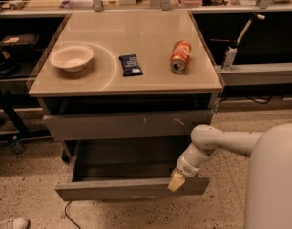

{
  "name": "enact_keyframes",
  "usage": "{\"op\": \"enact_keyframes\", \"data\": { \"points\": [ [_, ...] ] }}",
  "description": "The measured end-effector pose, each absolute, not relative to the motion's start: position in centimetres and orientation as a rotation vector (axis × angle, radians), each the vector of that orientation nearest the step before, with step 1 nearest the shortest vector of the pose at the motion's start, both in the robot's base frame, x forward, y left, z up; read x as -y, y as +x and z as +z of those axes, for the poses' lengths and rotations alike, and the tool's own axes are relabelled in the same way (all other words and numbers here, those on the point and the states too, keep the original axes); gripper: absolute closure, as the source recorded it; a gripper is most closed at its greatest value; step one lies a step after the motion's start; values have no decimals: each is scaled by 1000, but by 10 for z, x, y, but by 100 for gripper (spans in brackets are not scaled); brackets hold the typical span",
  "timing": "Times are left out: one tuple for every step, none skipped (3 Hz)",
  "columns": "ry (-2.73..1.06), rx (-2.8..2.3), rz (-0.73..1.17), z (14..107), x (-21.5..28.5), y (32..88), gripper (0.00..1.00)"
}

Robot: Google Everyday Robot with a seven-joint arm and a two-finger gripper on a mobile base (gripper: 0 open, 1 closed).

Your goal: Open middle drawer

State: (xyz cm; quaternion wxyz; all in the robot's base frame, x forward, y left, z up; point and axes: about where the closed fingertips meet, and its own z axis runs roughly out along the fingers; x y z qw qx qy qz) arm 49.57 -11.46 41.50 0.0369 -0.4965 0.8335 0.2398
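Note:
The middle drawer (117, 190) is a wide, shallow grey drawer with a plain flat front. It stands pulled well out from the cabinet, and its dark inside (131, 163) looks empty. My gripper (176, 181) is at the top edge of the drawer front, near its right end, and touches it. The white arm (217, 140) reaches in from the right. Above it, the taller grey front with white scratch marks (112, 126) stands slightly out.
On the beige cabinet top (136, 32) are a pale bowl (71, 57), a dark snack bar (130, 65) and an orange can (180, 56) lying on its side. A white bottle (229, 56) stands on a shelf at the right. A cable (69, 213) and a shoe (10, 222) lie on the floor.

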Motion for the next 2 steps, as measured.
{"op": "enact_keyframes", "data": {
  "points": [
    [-1534,-2580,714,417,119,493,100],
    [-1524,-2593,692,418,122,490,100]
  ]
}}
